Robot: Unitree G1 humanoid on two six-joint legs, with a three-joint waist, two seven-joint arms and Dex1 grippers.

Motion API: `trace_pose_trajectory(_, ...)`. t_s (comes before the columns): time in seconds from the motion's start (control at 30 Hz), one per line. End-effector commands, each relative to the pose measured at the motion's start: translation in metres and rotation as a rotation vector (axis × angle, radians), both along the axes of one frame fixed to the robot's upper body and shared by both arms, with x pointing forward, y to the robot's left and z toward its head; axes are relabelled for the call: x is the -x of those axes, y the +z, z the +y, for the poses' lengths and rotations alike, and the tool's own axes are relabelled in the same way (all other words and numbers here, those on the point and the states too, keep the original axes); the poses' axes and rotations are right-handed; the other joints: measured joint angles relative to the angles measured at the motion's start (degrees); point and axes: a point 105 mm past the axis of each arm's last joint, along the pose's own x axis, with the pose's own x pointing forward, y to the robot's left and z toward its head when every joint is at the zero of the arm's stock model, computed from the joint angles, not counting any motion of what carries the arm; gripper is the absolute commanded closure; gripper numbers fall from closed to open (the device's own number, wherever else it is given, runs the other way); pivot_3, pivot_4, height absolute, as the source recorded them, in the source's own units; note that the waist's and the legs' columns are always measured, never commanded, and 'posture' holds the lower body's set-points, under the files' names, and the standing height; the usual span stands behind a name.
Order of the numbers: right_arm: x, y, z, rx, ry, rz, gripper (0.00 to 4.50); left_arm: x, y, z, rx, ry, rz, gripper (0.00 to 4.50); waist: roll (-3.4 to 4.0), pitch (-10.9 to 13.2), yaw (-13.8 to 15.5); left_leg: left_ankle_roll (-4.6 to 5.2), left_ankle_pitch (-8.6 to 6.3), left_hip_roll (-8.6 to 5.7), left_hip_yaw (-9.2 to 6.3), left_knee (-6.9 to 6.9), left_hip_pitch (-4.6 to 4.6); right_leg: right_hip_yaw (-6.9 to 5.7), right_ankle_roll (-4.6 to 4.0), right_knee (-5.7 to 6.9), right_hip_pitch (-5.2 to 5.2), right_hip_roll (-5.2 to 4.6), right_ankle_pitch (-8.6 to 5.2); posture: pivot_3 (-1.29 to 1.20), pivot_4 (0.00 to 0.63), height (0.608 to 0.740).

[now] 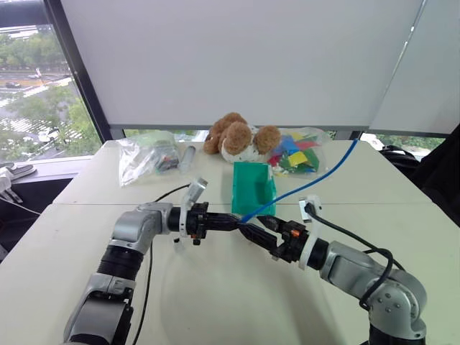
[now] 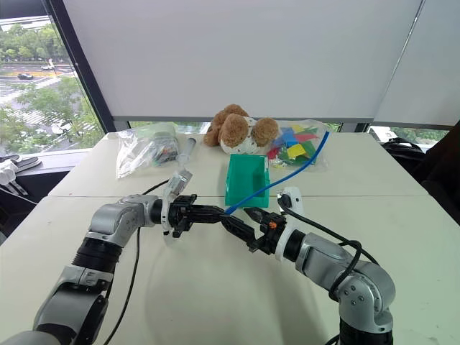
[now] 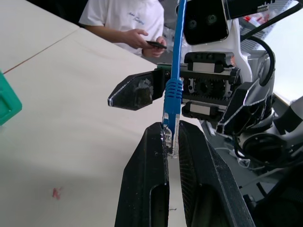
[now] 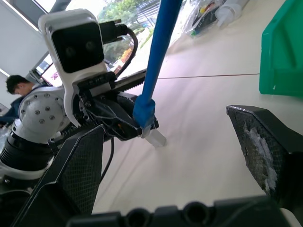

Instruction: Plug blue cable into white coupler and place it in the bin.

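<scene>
Left gripper (image 1: 241, 226) clamped shut on the blue cable (image 1: 309, 185) plug mid-frame, right gripper (image 4: 175, 142) wide open and empty; light, floppy cord, probably best grabbed at the stiff boot (image 3: 172, 97).

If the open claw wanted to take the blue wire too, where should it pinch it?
Probably on the thick ribbed blue sleeve just behind the clear plug of the blue cable. The left gripper already clamps the plug tip, so the sleeve is the free stiff part. The right gripper, open, faces it and could close from both sides.
</scene>
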Motion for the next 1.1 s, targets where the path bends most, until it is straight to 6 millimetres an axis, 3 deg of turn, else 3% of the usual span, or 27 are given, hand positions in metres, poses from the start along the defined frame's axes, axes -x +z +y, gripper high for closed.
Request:
trace_pose_trajectory(0.03,0.002,0.014,0.004,-0.043,0.022,-0.049,0.00,0.003,0.011,-0.001,0.016,-0.012,-0.040,4.40,0.00,0.0,0.0,0.00,0.00,0.00,0.00,0.00,0.00,0.00,0.00,0.00,0.00,0.00,0.00,0.00,0.150,0.740)
trace_pose_trajectory(0.27,0.002,0.014,0.007,-0.048,0.038,-0.050,0.00,0.004,0.010,0.000,0.006,-0.011,-0.042,4.40,0.00,0.0,0.0,0.00,0.00,0.00,0.01,-0.01,0.00,0.00,0.00,-0.01,0.00,0.00,0.00,0.00,0.150,0.740)
trace_pose_trajectory(0.3,0.002,0.014,0.007,-0.048,0.040,-0.049,0.26,0.003,0.010,0.000,0.005,-0.011,-0.042,4.47,0.00,0.0,0.0,0.00,0.00,0.00,0.01,-0.01,0.00,0.00,0.00,-0.01,0.00,0.00,0.00,0.00,0.150,0.740)
trace_pose_trajectory(0.37,0.003,0.013,0.010,-0.048,0.053,-0.048,0.90,0.004,0.010,-0.001,0.004,-0.013,-0.043,4.50,0.00,0.0,-0.1,0.00,0.00,0.00,0.01,-0.01,0.00,0.00,0.00,-0.02,0.00,0.00,0.00,0.00,0.150,0.740)
trace_pose_trajectory(0.6,0.003,0.015,0.015,-0.059,0.069,-0.057,4.40,0.004,0.010,-0.001,0.000,-0.016,-0.046,4.50,0.02,0.0,0.0,0.00,0.00,0.00,0.01,-0.01,0.00,0.00,0.00,-0.02,0.00,0.00,0.00,0.00,0.150,0.740)
trace_pose_trajectory(1.03,0.005,0.019,0.018,-0.071,0.089,-0.060,4.48,0.004,0.007,0.002,-0.007,-0.003,-0.031,4.50,0.02,0.0,0.0,0.00,0.00,0.01,0.01,-0.02,0.00,0.00,-0.01,-0.04,0.00,0.00,0.00,0.00,0.150,0.740)
trace_pose_trajectory(1.1,0.004,0.019,0.018,-0.068,0.086,-0.059,4.50,0.003,0.009,0.004,-0.006,0.011,-0.033,3.66,0.02,0.0,0.0,0.00,0.00,0.01,0.01,-0.02,0.00,0.01,-0.01,-0.04,0.00,-0.01,0.00,0.00,0.150,0.740)
